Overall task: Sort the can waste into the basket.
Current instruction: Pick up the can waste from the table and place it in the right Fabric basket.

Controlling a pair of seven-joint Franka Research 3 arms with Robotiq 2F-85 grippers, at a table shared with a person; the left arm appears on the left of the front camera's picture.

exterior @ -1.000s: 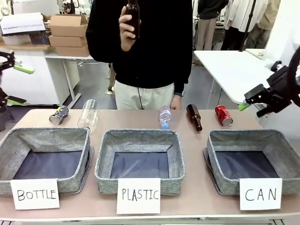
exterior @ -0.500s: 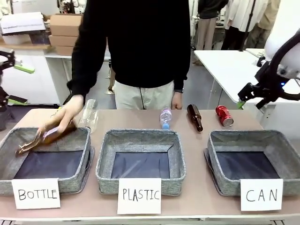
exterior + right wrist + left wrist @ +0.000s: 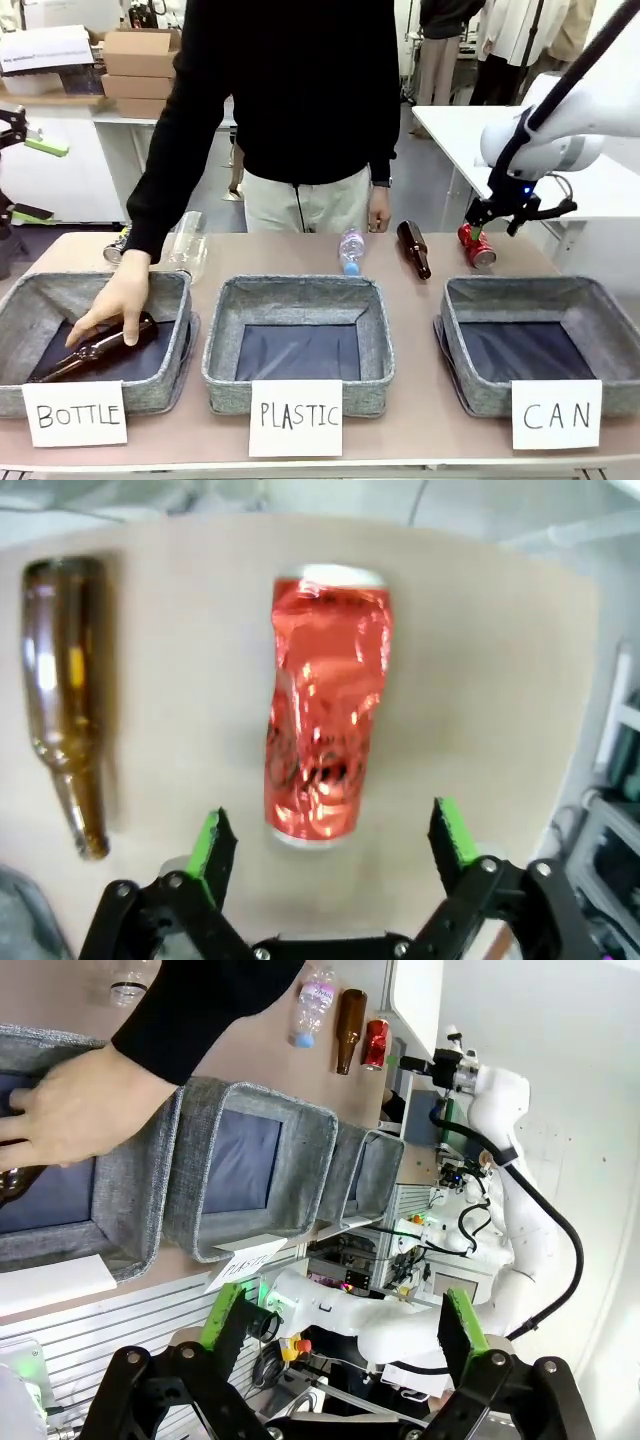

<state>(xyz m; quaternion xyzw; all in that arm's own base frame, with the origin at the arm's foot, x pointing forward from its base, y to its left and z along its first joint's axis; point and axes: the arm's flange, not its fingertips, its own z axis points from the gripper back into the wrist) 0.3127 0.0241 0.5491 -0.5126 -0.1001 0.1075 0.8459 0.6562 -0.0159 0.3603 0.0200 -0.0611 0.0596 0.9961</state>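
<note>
The right gripper hangs with its jaws spread wide over the crushed red can. The can lies on the table beside a brown bottle, just behind the far wall of the CAN basket. The left gripper is also spread wide, holding nothing.

Layout, front view:
- Foreground: tan tabletop.
- 10 o'clock: stacked cardboard boxes on a white bench.
- 2 o'clock: white table.
- Between them: grey floor.
- 1 o'clock: people standing.
</note>
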